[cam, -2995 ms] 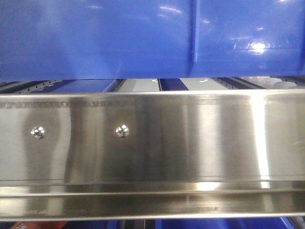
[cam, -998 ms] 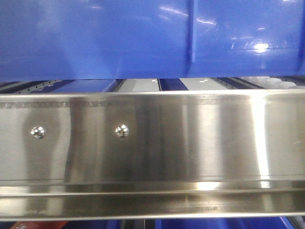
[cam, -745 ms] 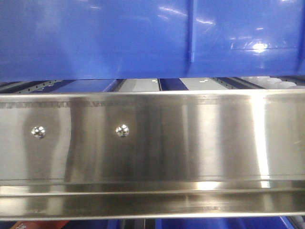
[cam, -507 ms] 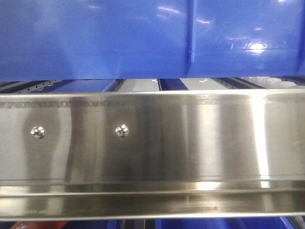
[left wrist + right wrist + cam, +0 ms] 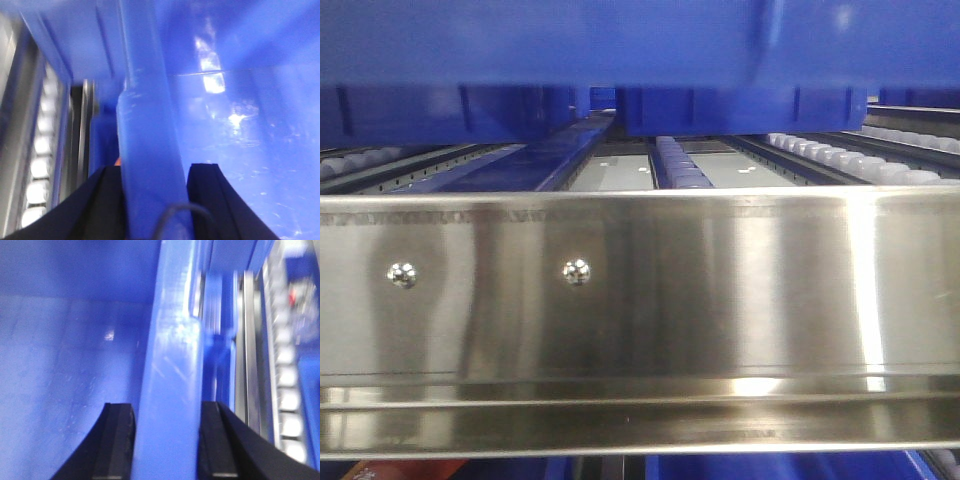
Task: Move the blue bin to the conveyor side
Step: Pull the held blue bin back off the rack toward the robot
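Above the roller rack point(image 5: 840, 155), blue bin point(image 5: 620, 40): glossy, ribbed underside showing; whether it touches the rollers cannot be told. Left gripper point(image 5: 156, 172) and right gripper point(image 5: 165, 410): each clamped astride a thick top rim on opposite sides of the bin, one black finger inside the wall, one outside. Foreground: stainless-steel rail point(image 5: 640, 300), two screws point(image 5: 576, 271), just before the rollers.

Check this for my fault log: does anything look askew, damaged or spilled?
Nothing stands out. The blue bin hangs roughly level above the white rollers, the left gripper and right gripper each clamped over its rim. No spill or dent shows on the steel rail.
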{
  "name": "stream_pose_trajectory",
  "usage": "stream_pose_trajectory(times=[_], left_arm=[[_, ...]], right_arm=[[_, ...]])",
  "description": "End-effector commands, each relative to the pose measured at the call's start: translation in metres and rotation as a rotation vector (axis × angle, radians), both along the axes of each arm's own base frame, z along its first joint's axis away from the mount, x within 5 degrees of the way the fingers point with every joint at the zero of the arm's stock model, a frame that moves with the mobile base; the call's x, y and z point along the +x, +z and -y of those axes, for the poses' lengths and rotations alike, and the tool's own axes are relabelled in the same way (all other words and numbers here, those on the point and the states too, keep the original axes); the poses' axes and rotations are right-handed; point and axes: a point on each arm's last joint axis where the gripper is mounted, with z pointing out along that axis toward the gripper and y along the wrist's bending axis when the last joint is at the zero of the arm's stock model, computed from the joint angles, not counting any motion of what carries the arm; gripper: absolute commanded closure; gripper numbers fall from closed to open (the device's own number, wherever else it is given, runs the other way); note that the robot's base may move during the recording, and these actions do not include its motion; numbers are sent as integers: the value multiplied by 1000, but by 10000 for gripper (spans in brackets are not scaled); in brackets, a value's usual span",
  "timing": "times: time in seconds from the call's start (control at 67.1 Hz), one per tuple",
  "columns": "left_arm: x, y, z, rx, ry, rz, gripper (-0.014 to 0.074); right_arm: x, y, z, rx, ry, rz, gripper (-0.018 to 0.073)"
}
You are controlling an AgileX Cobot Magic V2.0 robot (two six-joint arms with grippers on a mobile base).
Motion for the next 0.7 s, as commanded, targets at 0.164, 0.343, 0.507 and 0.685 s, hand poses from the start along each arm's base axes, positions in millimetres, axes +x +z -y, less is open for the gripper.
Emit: stream_pose_trajectory(times=[0.164,0.343,0.507,0.685], left_arm=[[-30,5,2,16,-3,98,613],[-54,1,8,-17,-21,109,613],[-68,8,13,-56,-45,163,613],[-69,8,24,-71,-109,153,613]], right_arm=[[-28,7,19,-64,-29,99,637],[-47,0,26,-68,-27,92,637],[-68,9,33,-67,-22,143,637],[-87,19,41,-69,-37,201,637]])
